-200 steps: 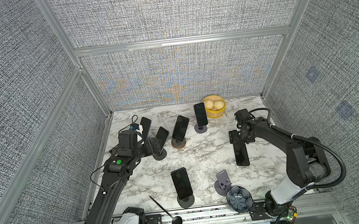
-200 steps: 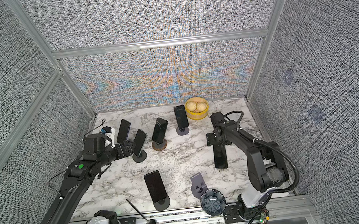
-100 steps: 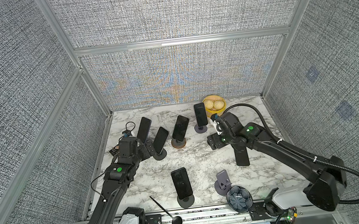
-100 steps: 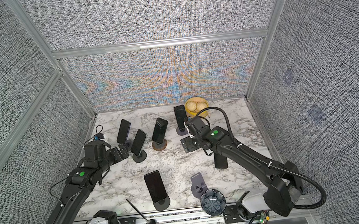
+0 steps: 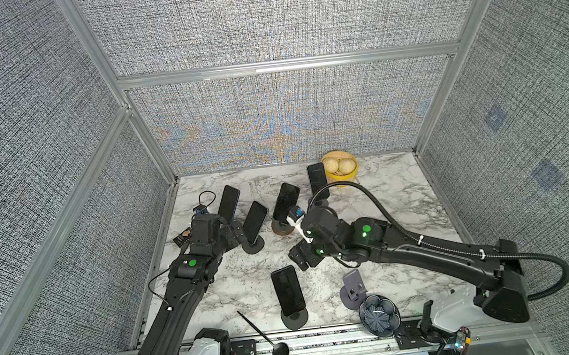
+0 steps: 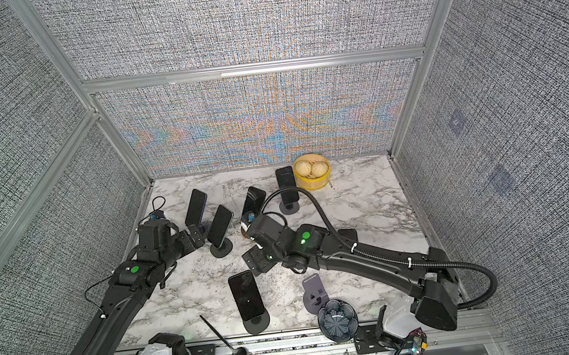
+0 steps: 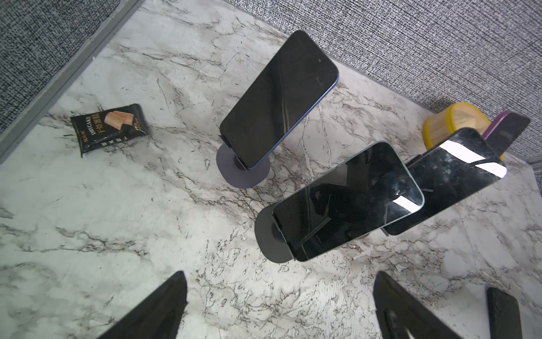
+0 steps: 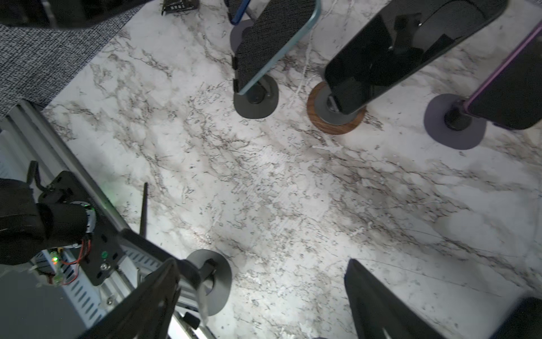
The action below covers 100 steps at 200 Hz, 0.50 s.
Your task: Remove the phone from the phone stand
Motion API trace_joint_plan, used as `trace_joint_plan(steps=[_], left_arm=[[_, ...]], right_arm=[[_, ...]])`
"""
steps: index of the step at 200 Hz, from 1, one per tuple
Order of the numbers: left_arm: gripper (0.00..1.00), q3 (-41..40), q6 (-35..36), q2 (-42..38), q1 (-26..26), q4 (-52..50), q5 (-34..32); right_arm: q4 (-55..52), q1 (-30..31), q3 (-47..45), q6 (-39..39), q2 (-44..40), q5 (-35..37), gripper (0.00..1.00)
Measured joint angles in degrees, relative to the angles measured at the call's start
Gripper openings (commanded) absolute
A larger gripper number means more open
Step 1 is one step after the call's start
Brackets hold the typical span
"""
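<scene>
**Grippers both wide, five phones propped on stands**

Print first: the only readable writing is on a black snack packet (image 7: 110,127) lying flat near the left wall. Its white capitals end in "CAKE", set beside a picture of tan cake slabs. The smaller characters underneath are too fine for me to make out.

Five dark-screened phones lean on round-based stands across the marble table (image 5: 388,203). The front phone (image 5: 288,289) is propped alone near the front edge on its front stand (image 5: 294,318), with an empty grey stand (image 5: 352,287) just beside it.

The right gripper (image 8: 261,264) hangs close behind the front phone's top edge without touching it. Its fingers are spread, with marble and part of the front phone and its stand in view between them.

The left gripper (image 7: 280,278) is also spread wide and holds nothing. It faces the blue-edged phone (image 7: 278,99) and a second phone (image 7: 349,199), both on their stands at the back left.

A yellow basket (image 5: 343,179) of pale buns sits at the back wall.
</scene>
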Motion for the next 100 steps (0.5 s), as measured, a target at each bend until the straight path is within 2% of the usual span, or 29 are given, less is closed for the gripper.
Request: trace_joint_plan(steps=[51,100], left_arm=[[1.00,-2.8,-3.5,-0.1,0.0,2.1,-2.6],[1.00,-4.7,-6.0,-1.1,0.0,3.7,-3.6]], right_arm=[[0.5,6.4,1.7,11.6,2.6,5.2,0.89],[-2.4,9.2,3.6,20.3,5.3,9.4,0.90]])
